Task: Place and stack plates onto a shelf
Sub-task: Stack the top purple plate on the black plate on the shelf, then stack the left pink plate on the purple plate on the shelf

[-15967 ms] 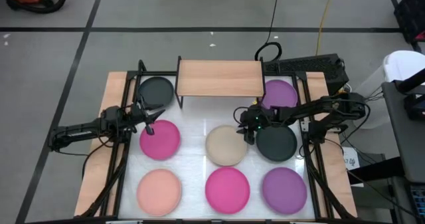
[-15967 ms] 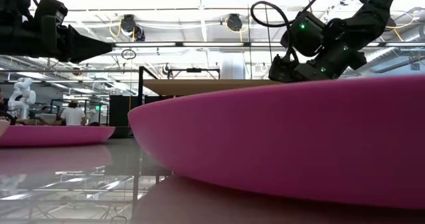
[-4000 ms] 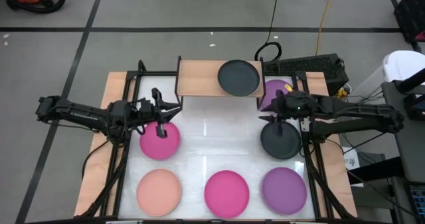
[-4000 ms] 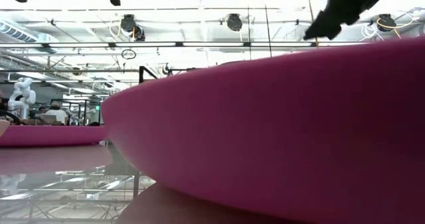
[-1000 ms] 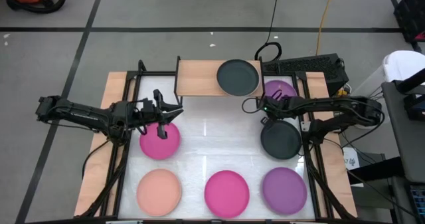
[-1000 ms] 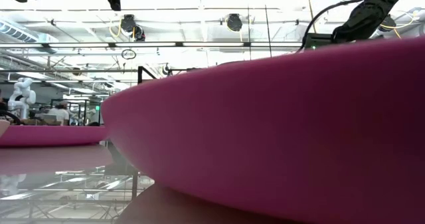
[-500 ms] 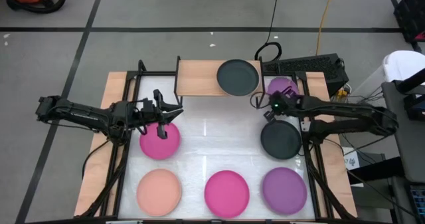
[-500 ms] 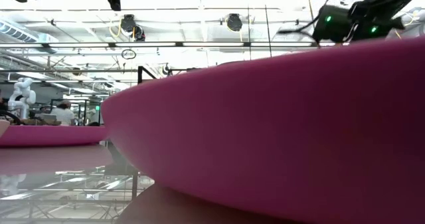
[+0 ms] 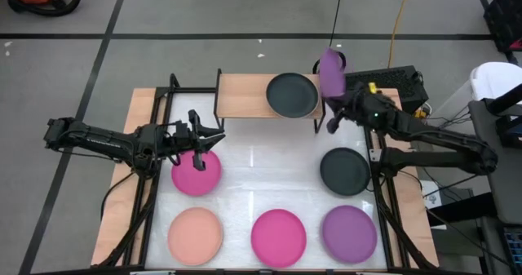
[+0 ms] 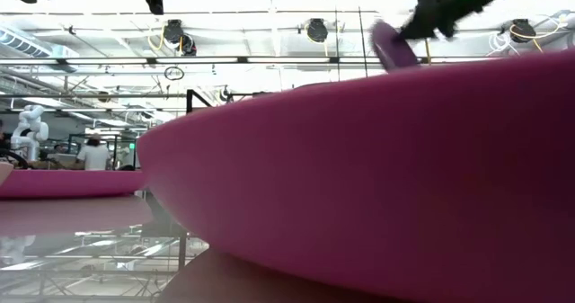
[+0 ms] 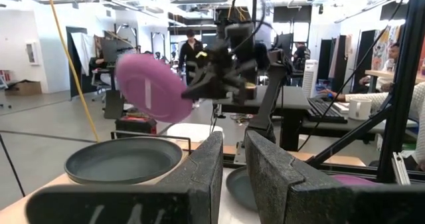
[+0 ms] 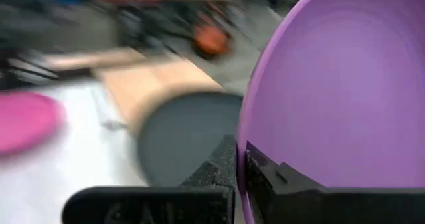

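A purple plate (image 9: 330, 71) is up in the air on edge by the right end of the shelf (image 9: 245, 95), with my right gripper (image 9: 334, 97) shut on it. A black plate (image 9: 292, 95) lies flat on the shelf's light wood top. My left gripper (image 9: 205, 135) hovers open and empty over the far edge of a magenta plate (image 9: 196, 170) at the table's left. In the left wrist view the lifted purple plate (image 11: 153, 84) shows beyond the shelf's black plate (image 11: 123, 159). My right gripper pinches the purple plate's rim (image 12: 247, 136) between its two fingers, one finger on the hollow inner face and one on the underside. It reaches in from the table's right side. The plate is lifted clear and stands on edge, rising above the fingers.
Flat on the white table lie a black plate (image 9: 344, 170) at the right and, along the near edge, a peach plate (image 9: 196, 234), a magenta plate (image 9: 279, 236) and a purple plate (image 9: 349, 232). The table's middle (image 9: 261, 165) is bare.
My right gripper has shut on the purple plate at the table's far right and risen with it toward the shelf's right end. The plate has come off the table and tipped from flat to standing on edge.
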